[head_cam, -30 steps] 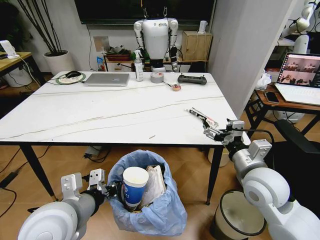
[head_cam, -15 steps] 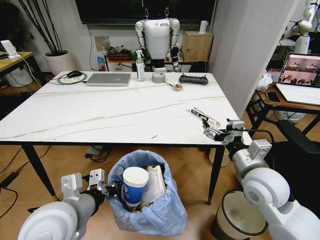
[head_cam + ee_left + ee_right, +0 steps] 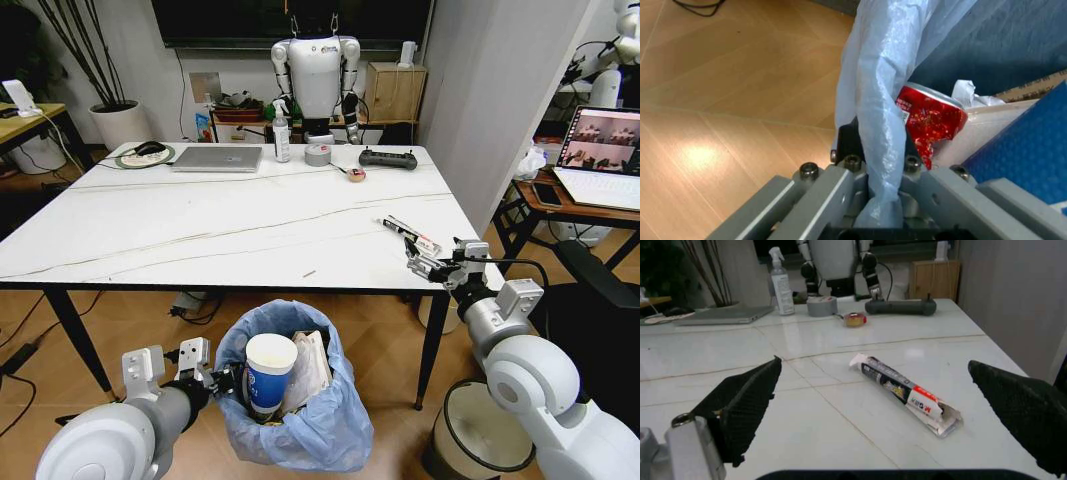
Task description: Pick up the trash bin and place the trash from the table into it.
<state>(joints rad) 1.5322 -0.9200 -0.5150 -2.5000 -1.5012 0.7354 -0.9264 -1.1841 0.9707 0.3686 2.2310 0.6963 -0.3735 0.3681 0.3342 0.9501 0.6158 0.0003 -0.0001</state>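
The trash bin [image 3: 300, 420], lined with a crinkled light-blue bag, stands on the floor in front of the table [image 3: 200, 230]. Inside it are a blue paper cup [image 3: 268, 372], white paper and a red crushed can [image 3: 931, 117]. My left gripper [image 3: 224, 379] is shut on the bin's bag rim [image 3: 875, 125], which runs between its fingers. On the table's right front part lies a long flattened wrapper [image 3: 408, 235] [image 3: 903, 390], white with dark and red print. My right gripper [image 3: 420, 263] [image 3: 875, 366] hovers open just in front of it, one finger on each side.
A cream round bin [image 3: 478, 432] stands on the floor under my right arm. At the table's far edge are a silver laptop [image 3: 215, 158], spray bottle [image 3: 278, 132], grey tape roll [image 3: 315, 154], black controller [image 3: 384, 158] and a small round item [image 3: 351, 174]. A white humanoid robot [image 3: 315, 70] stands behind.
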